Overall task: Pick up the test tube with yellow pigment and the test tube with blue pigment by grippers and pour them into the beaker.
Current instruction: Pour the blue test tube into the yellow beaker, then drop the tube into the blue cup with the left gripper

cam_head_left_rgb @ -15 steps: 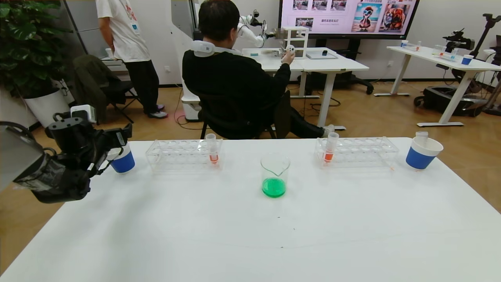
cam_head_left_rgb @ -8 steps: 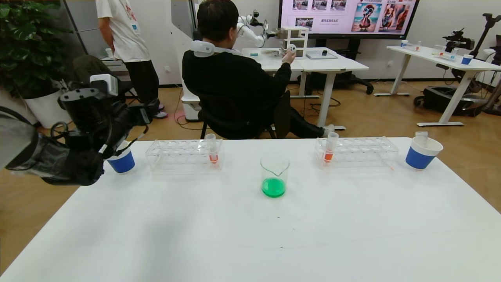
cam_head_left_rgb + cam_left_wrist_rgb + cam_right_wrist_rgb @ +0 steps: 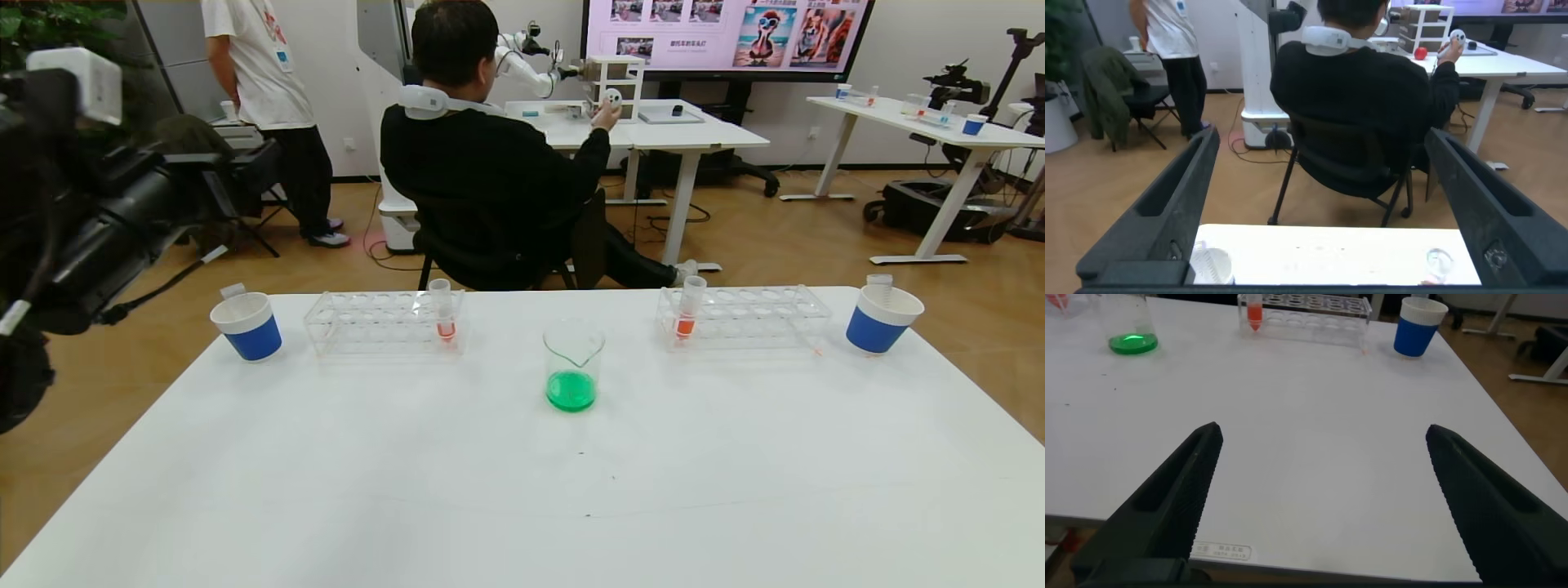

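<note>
The beaker (image 3: 573, 366) stands mid-table and holds green liquid; the right wrist view shows the beaker (image 3: 1131, 328) far off. No test tube with yellow pigment or blue pigment is in view. My left gripper (image 3: 241, 175) is raised high off the table's left edge, above and on the near side of the left blue cup (image 3: 247, 327). In its own view the left gripper (image 3: 1323, 137) is open and empty. My right gripper (image 3: 1323, 431) is open and empty over the near right part of the table (image 3: 1315, 457). It is out of the head view.
Two clear racks (image 3: 384, 322) (image 3: 743, 314) each hold an orange-red tube (image 3: 444, 310) (image 3: 687, 309). A second blue cup (image 3: 882, 317) sits at the far right with a clear tube end (image 3: 879, 280) sticking out. A seated person (image 3: 490, 171) is behind the table.
My left arm has lifted up and back to the left, away from the left blue cup, which now shows in full. Nothing on the table has moved.
</note>
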You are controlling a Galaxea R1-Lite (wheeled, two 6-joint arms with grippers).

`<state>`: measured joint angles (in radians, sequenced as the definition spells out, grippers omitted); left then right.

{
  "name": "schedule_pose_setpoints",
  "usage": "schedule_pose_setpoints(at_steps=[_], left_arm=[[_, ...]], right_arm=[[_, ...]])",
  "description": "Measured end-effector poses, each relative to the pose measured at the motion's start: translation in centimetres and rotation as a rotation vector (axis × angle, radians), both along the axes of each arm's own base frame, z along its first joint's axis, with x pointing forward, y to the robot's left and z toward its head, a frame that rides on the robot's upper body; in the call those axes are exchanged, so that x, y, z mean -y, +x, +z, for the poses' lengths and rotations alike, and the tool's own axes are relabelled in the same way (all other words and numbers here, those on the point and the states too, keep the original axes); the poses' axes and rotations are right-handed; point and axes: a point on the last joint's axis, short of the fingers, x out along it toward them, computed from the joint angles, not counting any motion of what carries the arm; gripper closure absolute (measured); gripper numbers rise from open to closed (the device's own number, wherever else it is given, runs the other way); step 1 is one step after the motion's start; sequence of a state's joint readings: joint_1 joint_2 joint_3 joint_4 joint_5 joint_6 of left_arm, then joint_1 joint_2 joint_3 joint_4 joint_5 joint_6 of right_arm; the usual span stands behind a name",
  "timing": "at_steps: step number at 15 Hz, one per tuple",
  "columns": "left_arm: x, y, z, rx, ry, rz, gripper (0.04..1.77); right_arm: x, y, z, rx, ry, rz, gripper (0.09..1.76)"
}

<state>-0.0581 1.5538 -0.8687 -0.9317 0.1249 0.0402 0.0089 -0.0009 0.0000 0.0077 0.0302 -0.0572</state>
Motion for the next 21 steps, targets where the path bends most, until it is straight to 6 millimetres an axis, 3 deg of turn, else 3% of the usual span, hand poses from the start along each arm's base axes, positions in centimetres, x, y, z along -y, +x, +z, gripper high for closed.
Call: schedule_pose_setpoints(at_steps=[3,5,10,15,18,21], left_arm=[[-0.2,-6.2,1.0,0.038,0.016,-0.007,0.06],[-0.6,-10.1,0.7,0.047,0.034,0.005,0.06],[-1.7,-19.4,-1.3,0.023,0.061,0.068,0.06],[-1.3,-28.3,-4.8,0.001,0.089,-0.05,0.06],[-1.3,-31.6,-7.6,0.046,0.098,-0.062,0.06],[-1.3,-32.0,-11.7,0.044,0.102,-0.061,0.06]], right_arm=[[0.0,0.0,0.0,0.0,0.0,0.0,0.11],[0.0,0.0,0.0,0.0,0.0,0.0,0.11],[0.0,0.0,0.0,0.0,0.0,0.0,0.11],[0.0,0.0,0.0,0.0,0.0,0.0,0.11],[0.0,0.0,0.0,0.0,0.0,0.0,0.11],[0.0,0.0,0.0,0.0,0.0,0.0,0.11]])
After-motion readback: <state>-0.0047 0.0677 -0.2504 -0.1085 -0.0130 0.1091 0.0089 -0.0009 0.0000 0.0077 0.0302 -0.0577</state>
